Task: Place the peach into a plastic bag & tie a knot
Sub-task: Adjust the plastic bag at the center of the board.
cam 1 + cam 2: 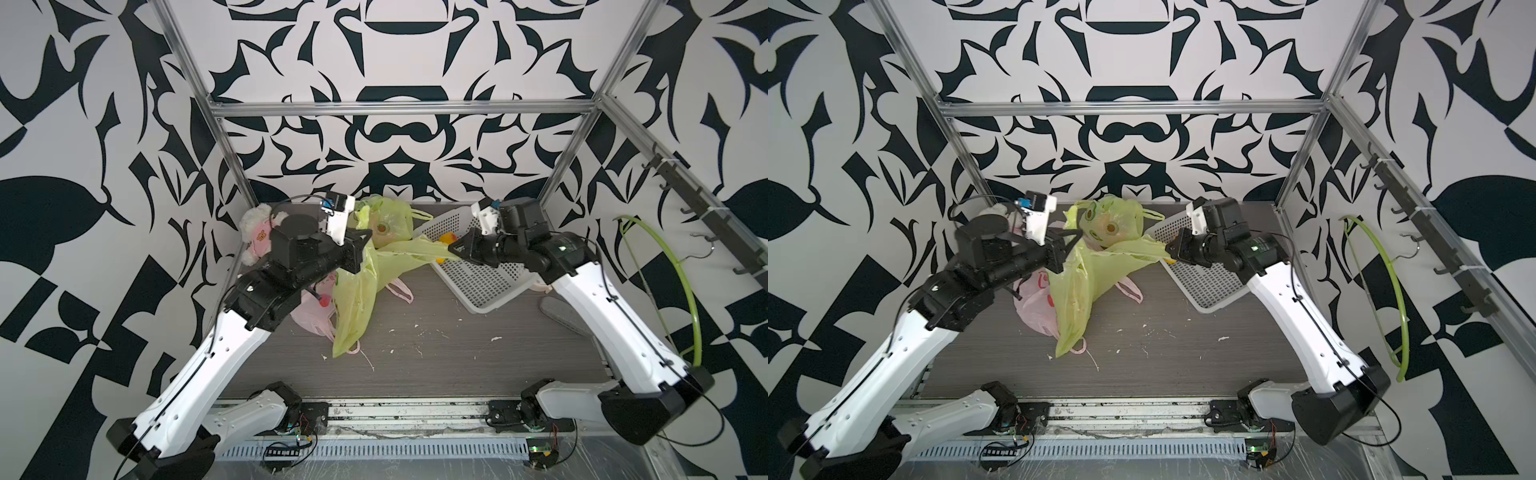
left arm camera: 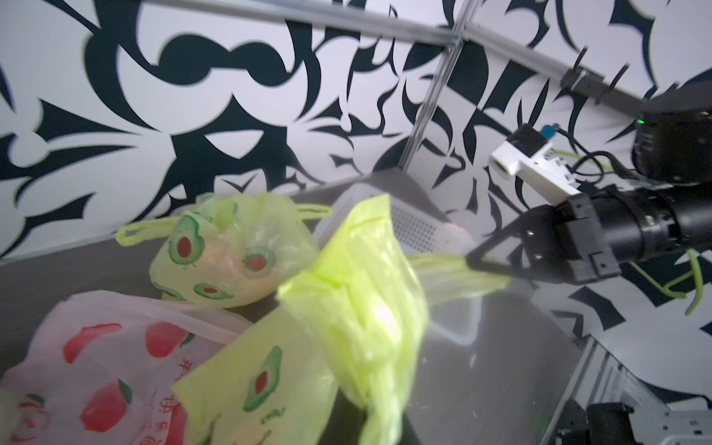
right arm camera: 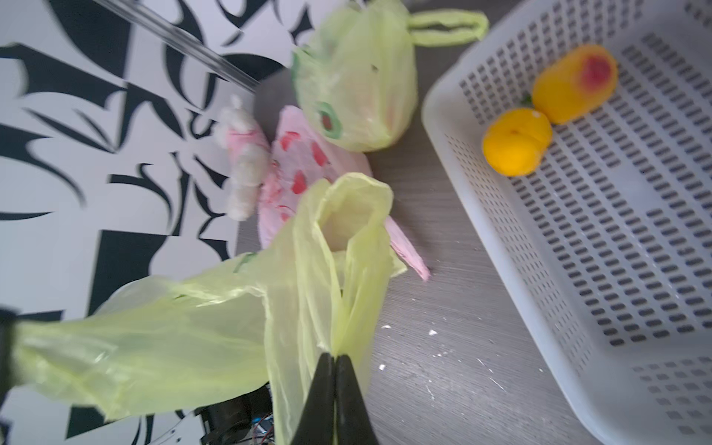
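Right wrist view: peach [image 3: 516, 140] sits in the white basket [image 3: 616, 239], touching a second yellow fruit [image 3: 574, 83], not bagged yet. It looks firm, round and smooth, so it probably rolls; best taken across the widest part with a moderate squeeze. Green bag [image 3: 215, 331] is thin, floppy, slippery film, partly raised off the table [image 3: 443, 346] and stretched between both arms. Right gripper [image 3: 335, 362] has its jaws pressed together, pinching a handle loop at the bag's mouth. Left gripper [image 1: 366, 241] looks clamped on the bag's other end. The mouth gapes only a little, so hold it by the handles or rim, not the body. Nearby: knotted avocado-print bag [image 3: 358, 84], pink bag [image 3: 304, 169], plush toy [image 3: 242, 165].
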`<action>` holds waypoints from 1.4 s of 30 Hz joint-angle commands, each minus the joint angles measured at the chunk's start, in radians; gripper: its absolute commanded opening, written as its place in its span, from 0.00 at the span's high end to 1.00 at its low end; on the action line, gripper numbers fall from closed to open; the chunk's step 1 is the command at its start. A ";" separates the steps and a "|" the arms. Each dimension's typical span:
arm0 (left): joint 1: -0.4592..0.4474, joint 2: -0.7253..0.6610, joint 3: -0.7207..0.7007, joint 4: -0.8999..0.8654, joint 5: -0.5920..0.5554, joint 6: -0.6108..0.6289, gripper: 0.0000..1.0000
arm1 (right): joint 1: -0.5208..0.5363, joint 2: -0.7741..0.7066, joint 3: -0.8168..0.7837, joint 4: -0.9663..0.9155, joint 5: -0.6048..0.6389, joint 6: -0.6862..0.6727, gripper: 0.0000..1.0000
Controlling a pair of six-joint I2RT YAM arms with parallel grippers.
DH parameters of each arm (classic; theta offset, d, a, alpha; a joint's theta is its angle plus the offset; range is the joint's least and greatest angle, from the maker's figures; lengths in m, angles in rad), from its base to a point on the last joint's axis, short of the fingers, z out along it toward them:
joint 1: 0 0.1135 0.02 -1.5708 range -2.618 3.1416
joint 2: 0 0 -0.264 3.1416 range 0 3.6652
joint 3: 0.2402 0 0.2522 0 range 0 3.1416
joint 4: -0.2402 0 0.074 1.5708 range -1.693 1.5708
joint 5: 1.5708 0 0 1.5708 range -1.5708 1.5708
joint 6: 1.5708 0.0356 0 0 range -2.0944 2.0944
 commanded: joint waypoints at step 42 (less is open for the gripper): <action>0.317 0.459 0.062 0.242 0.935 -0.177 1.00 | 0.098 0.538 0.610 0.167 -0.292 0.032 0.52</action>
